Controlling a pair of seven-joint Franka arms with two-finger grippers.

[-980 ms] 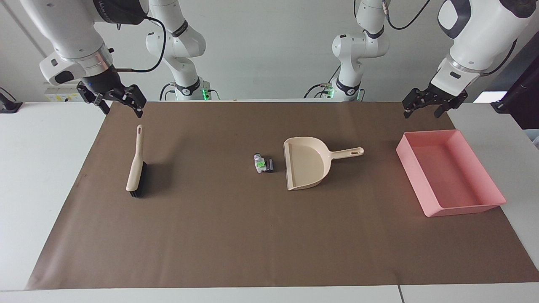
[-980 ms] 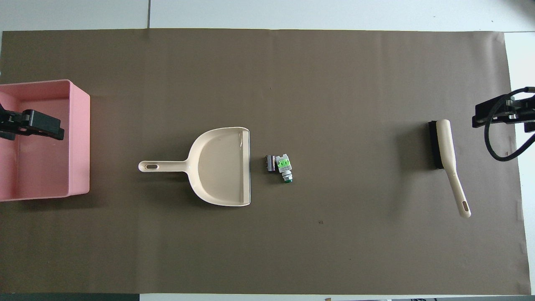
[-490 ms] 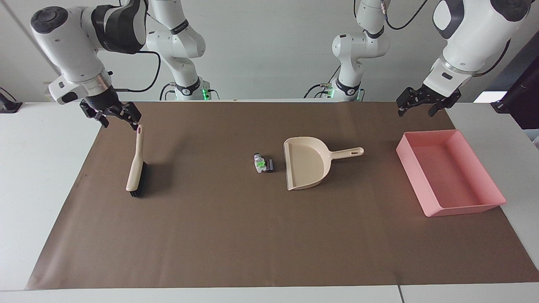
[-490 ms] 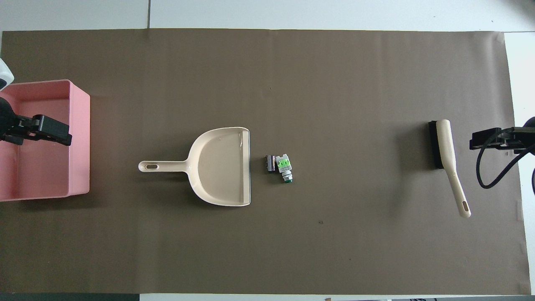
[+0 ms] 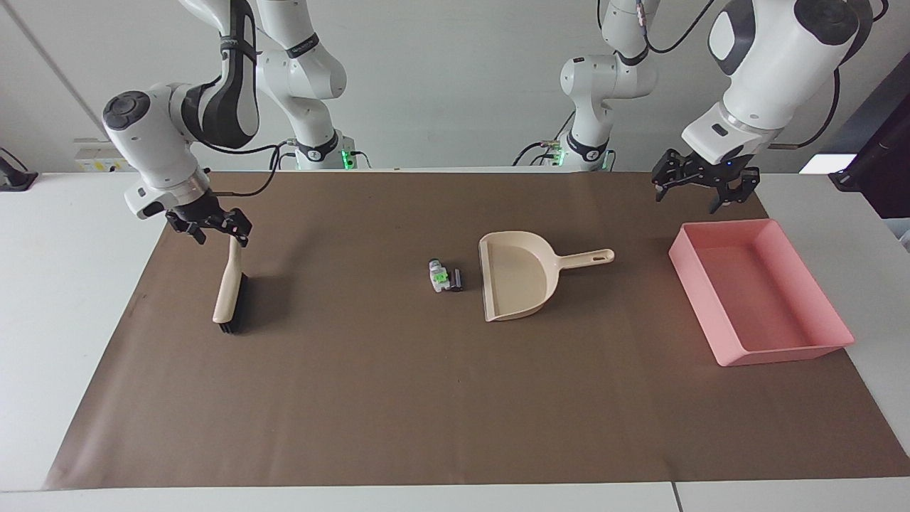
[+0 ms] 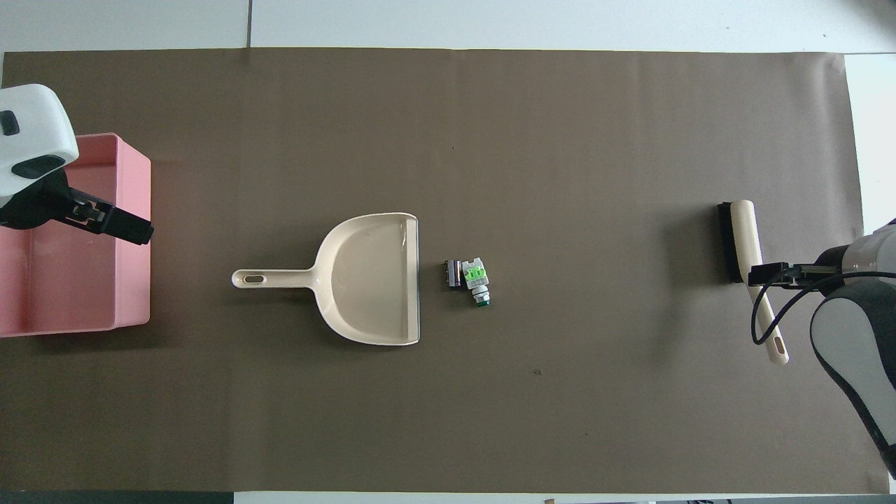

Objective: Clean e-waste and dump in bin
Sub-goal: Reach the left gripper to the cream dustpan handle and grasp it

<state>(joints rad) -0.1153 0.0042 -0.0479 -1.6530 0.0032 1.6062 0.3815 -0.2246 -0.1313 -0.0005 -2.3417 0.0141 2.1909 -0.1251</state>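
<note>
On the mat (image 5: 426, 398): dustpan (image 5: 515, 281), brush (image 5: 229, 291), e-waste (image 5: 445, 276), bin (image 5: 758, 291); one of each.
E-waste: tiny cluster mid-mat, just beside the dustpan's open mouth, toward the right arm's end; apart from the lip by a narrow gap. White, bright green and black parts in the overhead view (image 6: 469, 276); separate pieces too small to count.
Dustpan: beige, flat on the mat, handle pointing toward the bin; pan bare (image 6: 364, 280).
Bin: pink, at the left arm's end of the mat, well apart from the dustpan; bare floor inside. Cut off at the overhead view's edge (image 6: 133, 210).
Brush: at the right arm's end, lying flat, black bristles at the end farther from the robots, handle running toward the robots (image 6: 745, 238).
Right gripper (image 5: 210, 226): well above the brush handle, fingers spread, not closed on it; not touching. Handle's middle hidden by it in the overhead view (image 6: 768, 274).
Left gripper (image 5: 700, 186): raised over the bin's edge nearest the dustpan, fingers apart, nothing between them. Covers part of the bin from overhead (image 6: 105, 220).
In the way: nothing between e-waste and dustpan; bare mat between brush and e-waste.
Arms: two.
</note>
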